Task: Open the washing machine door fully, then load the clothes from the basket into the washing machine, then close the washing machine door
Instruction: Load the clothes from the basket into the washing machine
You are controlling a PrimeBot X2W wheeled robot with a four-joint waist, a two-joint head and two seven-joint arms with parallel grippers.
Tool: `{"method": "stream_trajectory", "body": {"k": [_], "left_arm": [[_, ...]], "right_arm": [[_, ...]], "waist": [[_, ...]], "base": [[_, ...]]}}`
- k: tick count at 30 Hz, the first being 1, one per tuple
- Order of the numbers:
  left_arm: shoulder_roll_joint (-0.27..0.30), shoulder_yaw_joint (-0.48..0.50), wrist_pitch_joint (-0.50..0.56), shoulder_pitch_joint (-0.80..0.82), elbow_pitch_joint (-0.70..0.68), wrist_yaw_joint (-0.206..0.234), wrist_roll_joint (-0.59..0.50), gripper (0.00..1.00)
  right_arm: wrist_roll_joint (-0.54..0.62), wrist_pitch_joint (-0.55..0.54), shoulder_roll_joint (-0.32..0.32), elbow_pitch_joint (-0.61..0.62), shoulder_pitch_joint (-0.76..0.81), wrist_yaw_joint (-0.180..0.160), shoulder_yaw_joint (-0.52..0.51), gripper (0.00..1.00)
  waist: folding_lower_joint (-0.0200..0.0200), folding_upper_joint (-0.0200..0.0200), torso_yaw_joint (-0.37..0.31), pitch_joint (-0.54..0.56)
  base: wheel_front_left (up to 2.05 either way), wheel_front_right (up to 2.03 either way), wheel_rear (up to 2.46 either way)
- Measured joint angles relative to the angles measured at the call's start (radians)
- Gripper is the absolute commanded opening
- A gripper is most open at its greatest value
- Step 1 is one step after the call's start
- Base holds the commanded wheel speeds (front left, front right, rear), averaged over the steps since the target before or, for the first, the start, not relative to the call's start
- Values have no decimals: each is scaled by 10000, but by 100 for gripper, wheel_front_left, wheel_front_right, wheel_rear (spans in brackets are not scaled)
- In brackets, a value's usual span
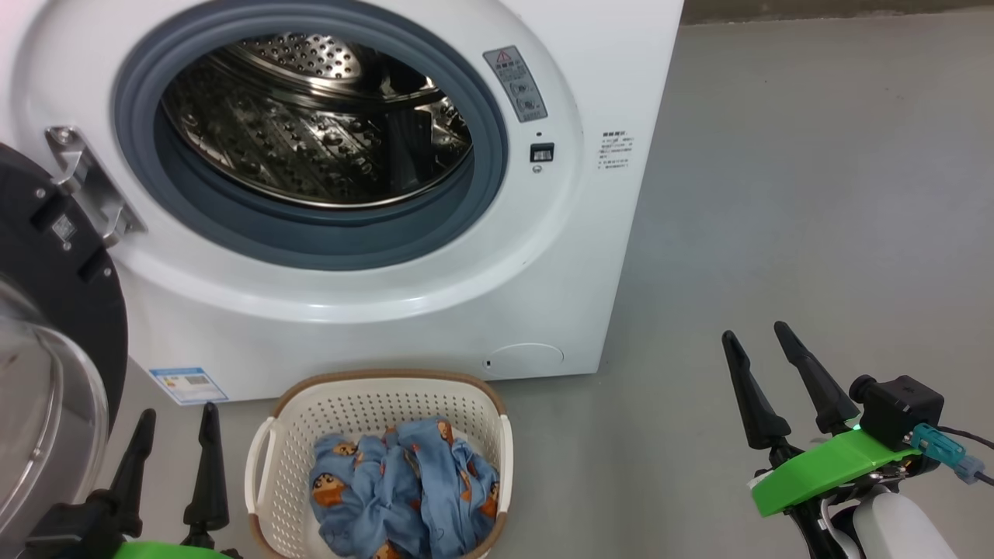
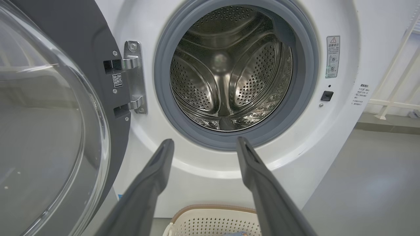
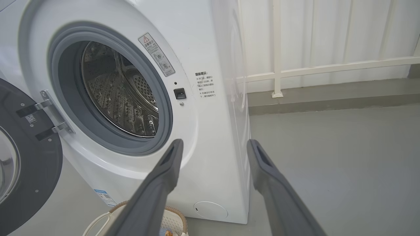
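The left jaws stand wide apart and grip nothing. Their dark fingers (image 1: 208,458) point to the far side, toward the washing machine (image 1: 613,70), between the basket (image 1: 365,379) on their right and the washing machine door (image 1: 58,310) on their left. The right jaws are spread just as wide and are also empty. Their fingers (image 1: 809,376) point far and slightly left over the grey floor (image 1: 815,194), well apart from the basket.

The basket sits on the floor just in front of the machine, below the drum (image 1: 311,132), mouth up, with one handle on its left side and one on its right. Its near end is cut off, so its long axis cannot be told. The clothes (image 1: 411,489) lie crumpled inside it, toward the near side.

The door hangs swung out to the left on its metal hinge (image 1: 85,182), with its clear bowl bulging toward the right. The round opening, ringed by a grey gasket (image 1: 140,155), faces the near side.
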State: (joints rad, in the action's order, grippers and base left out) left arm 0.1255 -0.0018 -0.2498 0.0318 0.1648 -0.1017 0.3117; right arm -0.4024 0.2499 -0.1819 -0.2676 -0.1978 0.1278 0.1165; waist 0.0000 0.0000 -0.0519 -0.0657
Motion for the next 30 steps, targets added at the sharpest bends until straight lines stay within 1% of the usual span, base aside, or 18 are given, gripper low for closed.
{"method": "stream_trajectory", "body": {"k": [9,30], "left_arm": [[-10,44,0,12,88,-8,-54,100],[-54,67,0,15,94,-82,-84,100]], "right_arm": [[0,-2,0,0,0,0,0,100],[0,0,0,-17,-1,2,4,100]], "waist": [[0,0,40,13],[0,0,110,4]], "base": [[57,-57,0],[0,0,0]]}}
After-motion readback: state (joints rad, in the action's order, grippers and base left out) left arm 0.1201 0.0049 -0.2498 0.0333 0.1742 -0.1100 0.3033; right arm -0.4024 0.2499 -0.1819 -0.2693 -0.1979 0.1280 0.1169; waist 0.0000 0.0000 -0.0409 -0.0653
